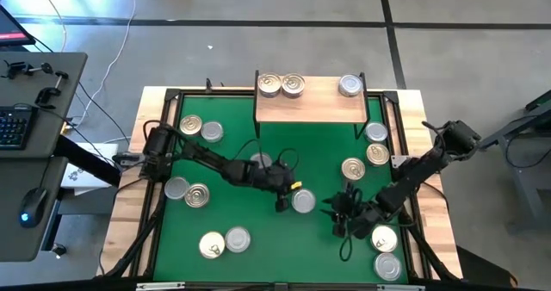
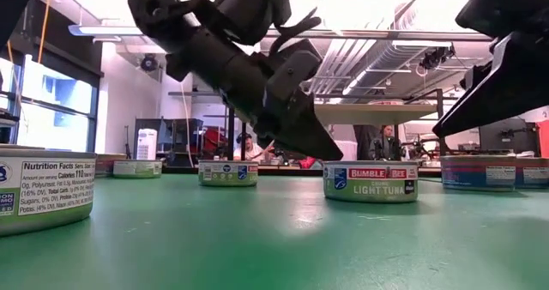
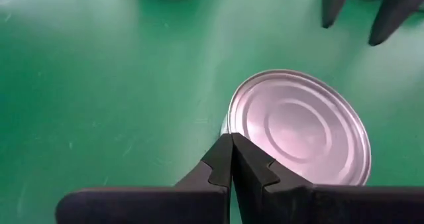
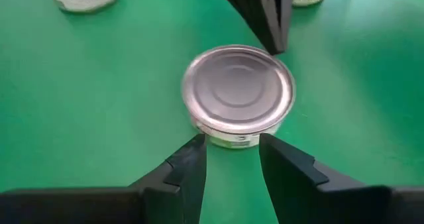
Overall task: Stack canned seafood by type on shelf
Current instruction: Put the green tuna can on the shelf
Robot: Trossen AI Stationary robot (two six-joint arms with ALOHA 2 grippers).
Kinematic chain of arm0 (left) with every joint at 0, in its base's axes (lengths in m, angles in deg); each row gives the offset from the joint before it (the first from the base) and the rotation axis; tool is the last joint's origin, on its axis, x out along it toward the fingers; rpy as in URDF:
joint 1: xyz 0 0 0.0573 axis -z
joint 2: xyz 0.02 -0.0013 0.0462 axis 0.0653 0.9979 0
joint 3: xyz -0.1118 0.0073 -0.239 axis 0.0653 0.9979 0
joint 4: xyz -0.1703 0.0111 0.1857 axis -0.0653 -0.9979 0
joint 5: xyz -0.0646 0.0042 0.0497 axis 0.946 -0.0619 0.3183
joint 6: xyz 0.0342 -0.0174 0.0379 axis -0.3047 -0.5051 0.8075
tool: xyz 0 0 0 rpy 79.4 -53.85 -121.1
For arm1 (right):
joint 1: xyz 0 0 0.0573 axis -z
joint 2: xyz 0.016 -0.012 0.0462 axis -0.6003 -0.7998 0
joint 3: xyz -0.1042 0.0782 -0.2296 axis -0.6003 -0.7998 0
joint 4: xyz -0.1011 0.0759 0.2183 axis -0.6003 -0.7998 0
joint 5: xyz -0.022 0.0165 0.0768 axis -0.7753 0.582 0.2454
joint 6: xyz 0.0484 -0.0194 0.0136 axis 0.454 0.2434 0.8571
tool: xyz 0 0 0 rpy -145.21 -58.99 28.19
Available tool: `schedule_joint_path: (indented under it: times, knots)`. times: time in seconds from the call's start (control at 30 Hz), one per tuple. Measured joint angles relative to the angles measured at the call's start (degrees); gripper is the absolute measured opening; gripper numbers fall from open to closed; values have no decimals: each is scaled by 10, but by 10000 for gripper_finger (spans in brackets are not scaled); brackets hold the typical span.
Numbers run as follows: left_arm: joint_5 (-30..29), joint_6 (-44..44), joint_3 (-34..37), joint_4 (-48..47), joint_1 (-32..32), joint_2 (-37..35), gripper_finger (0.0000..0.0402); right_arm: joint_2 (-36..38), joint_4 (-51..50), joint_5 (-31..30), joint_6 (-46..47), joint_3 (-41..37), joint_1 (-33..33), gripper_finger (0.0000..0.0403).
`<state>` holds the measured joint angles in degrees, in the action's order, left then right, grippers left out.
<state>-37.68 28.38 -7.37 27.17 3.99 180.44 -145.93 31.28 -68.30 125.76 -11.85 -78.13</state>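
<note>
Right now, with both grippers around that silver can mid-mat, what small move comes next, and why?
Probably ease the right gripper forward until its open fingers straddle the silver can, then close. The can sits just ahead of them, ungripped. The left gripper is shut, its tips beside the can's rim, so it can't grasp it.

The left arm reaches rightward to mid-table, its left gripper point(image 3: 231, 159) pinched fully together (tips touching). The right gripper point(image 4: 230, 159) faces it from the right, fingers parted.

tin point(image 2: 371, 182) labelled "BUMBLE BEE LIGHT TUNA", near tin point(image 2: 45, 191) "Calories 110"
</note>
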Motion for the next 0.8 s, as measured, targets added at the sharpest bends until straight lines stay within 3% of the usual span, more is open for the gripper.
schedule_joint_path:
  times: [0.27, 0.47, 0.57, 0.73, 0.8]
  knots:
    - [-21, 20, 5, -67, -7, 0, 0, 0, 17, 0, 0, -2, -16, 133]
    - [-83, 10, 3, -130, -5, -24, 0, 0, 19, -6, -2, -2, -16, 133]
    - [-99, 6, 4, -115, 1, -39, 0, 0, 22, -11, -10, -2, -16, 133]
    - [7, 15, 2, -15, 4, -38, 0, 0, 21, -16, -20, -2, -15, 133]
    - [19, 15, 2, 12, 3, -32, 0, 0, 21, -16, -20, -2, -15, 133]
